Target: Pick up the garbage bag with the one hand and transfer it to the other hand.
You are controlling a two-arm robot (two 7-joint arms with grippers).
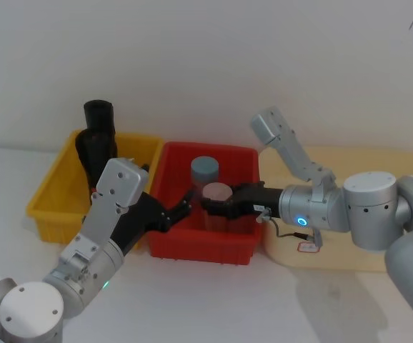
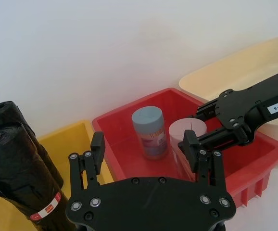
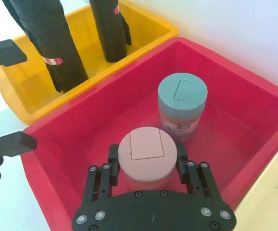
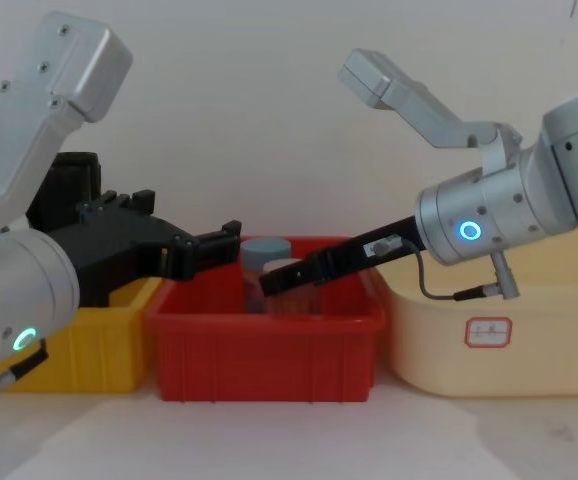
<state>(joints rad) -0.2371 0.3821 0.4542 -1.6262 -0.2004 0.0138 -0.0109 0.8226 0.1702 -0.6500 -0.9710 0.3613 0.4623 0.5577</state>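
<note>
**Jar gripped, bag untouched**

Judged as the moment just after a grasp on the jar, with nothing lifted. Calls next for lifting the pink-lidded jar with the right claw, keeping the left claw [image 1: 178, 211] still. Then calls for closing on the garbage bag [image 1: 94, 146] below its top, without knocking the other black roll [image 1: 98, 113].

Reaching forward and inward with the left arm [image 1: 96, 243], green ring lit, forearm crossing just in front of the two rolls. Stretching in from the opposite side with the right arm [image 1: 349, 207], blue ring lit, roughly level over the red bin.

Standing upright in the yellow bin, just beside its twin: the garbage bag, apart from both claws.

With the left claw, fingers apart and holding nothing, above the red bin's left part. With the right claw [image 1: 212, 204], fingers apart on either side of the pink-lidded jar [image 3: 146, 149]. Gripping it.
</note>
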